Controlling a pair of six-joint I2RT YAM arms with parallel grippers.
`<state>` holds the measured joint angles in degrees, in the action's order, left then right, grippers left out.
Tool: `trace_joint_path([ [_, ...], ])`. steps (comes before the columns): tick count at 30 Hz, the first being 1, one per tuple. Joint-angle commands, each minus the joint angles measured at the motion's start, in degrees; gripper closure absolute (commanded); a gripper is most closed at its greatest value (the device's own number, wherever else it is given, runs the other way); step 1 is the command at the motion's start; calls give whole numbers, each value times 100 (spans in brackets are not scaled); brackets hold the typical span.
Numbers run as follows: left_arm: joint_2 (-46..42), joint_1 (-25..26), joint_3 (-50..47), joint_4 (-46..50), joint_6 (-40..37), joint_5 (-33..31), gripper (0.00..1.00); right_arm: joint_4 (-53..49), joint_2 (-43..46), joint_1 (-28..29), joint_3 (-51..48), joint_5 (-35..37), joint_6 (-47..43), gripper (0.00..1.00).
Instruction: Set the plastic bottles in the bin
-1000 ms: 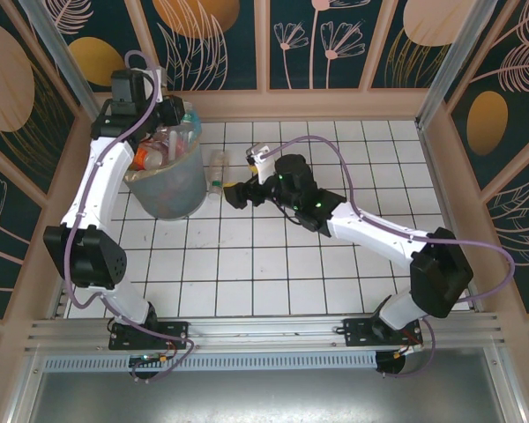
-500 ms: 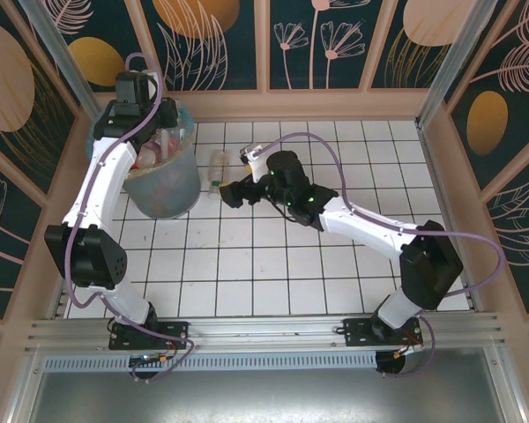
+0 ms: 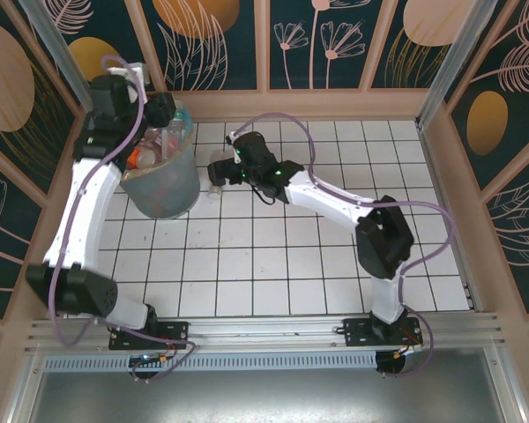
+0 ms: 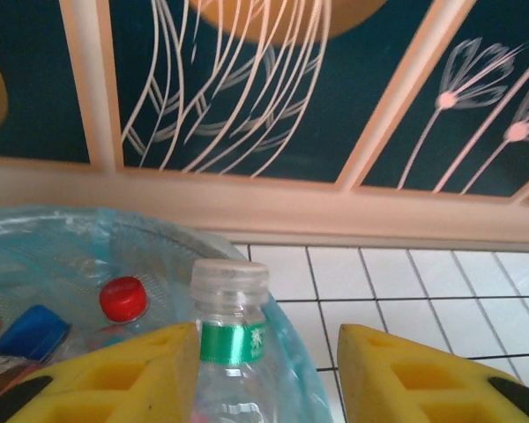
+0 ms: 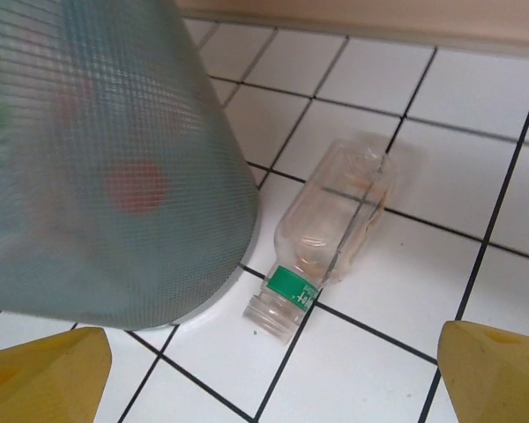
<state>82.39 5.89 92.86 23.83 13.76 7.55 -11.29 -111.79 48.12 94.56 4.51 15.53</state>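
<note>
Left gripper (image 4: 266,342): your jaws have just parted; they stand apart over the bin (image 3: 163,189), wider than the neck between them.
Upright bottle (image 4: 230,310): clear, with a green neck band, it stands between the yellow fingers, close against the left one and free of the right. Its lower half is out of view, so it has probably settled among the others, but you cannot be sure it is not leaning on that finger.
Bin contents: a red cap (image 4: 123,299) and a blue cap (image 4: 32,329) show inside the blue liner.
Right gripper (image 5: 273,352): it has come lower beside the bin over the last second and now hangs with its jaws wide apart and nothing between them.
Floor bottle (image 5: 332,222): clear and capless with a green band, it lies on the tiles (image 5: 423,167) just beside the bin wall, mouth towards you, between the two right fingers but below them.
Meaning: the left drop looks done. The floor bottle seems to be the last one out.
Next: lower the right jaws around its body, minding the bin wall.
</note>
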Motion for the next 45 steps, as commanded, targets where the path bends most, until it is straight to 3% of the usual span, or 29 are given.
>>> trace_joint_path([
  [1,-950,-40,-872,-1206,-66,236,48,-783,-591,31,748,365,453,4],
  [5,-2081,-49,-2331,-2282,-446,442,36,-990,-1305,22,1515,429,580,3],
  [10,-2932,-44,-3399,-2928,-953,326,31,-1170,-2149,4,2311,405,678,1],
  [18,-3238,-44,-3607,-3144,-1084,187,30,-1450,-3209,-82,3287,297,823,3],
  [27,-3152,-44,-3565,-3131,-1058,271,29,-1404,-3075,-318,2625,173,942,14],
  [41,-2987,-44,-3416,-3052,-916,394,29,-1077,-2711,-378,1971,-9,505,48],
  [45,-2834,-45,-3275,-2914,-687,467,29,-495,-2247,-404,1232,-543,488,84],
])
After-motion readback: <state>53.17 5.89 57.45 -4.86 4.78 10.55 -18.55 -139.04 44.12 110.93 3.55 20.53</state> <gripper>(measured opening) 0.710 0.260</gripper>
